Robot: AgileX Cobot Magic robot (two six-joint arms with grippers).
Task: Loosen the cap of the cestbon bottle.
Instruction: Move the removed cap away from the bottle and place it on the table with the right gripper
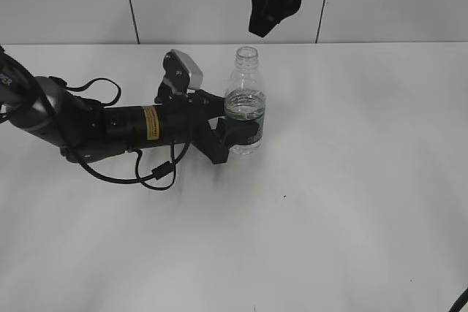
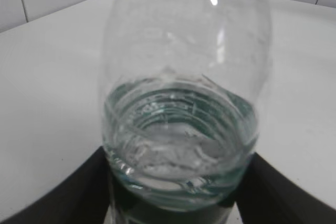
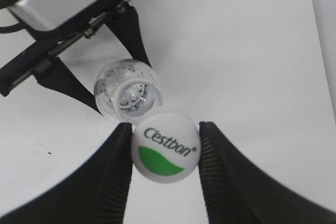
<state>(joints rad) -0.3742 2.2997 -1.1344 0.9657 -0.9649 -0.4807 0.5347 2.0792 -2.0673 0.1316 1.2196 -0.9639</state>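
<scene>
The small round white plastic screw cap with a green leaf mark (image 3: 166, 147) sat pinched between the right gripper's (image 3: 166, 153) two black ribbed fingers (image 3: 113, 174), lifted clear of the neck and held just beside the open mouth in the right wrist view. The small clear ribbed plastic water bottle with a dark green label band (image 1: 245, 104) stood upright near the middle of the white table (image 1: 351, 180), neck bare, partly filled with water. The left gripper (image 1: 235, 134) was closed around its lower body at the label, arm lying low across the table. The right gripper hung high above the bottle in the exterior view.

Judgement: the loosening looked finished, and more, since the cap was fully off. The next move probably called for setting the cap down or resting it back on the neck, with the left grip steadying the bottle against a spill.
</scene>
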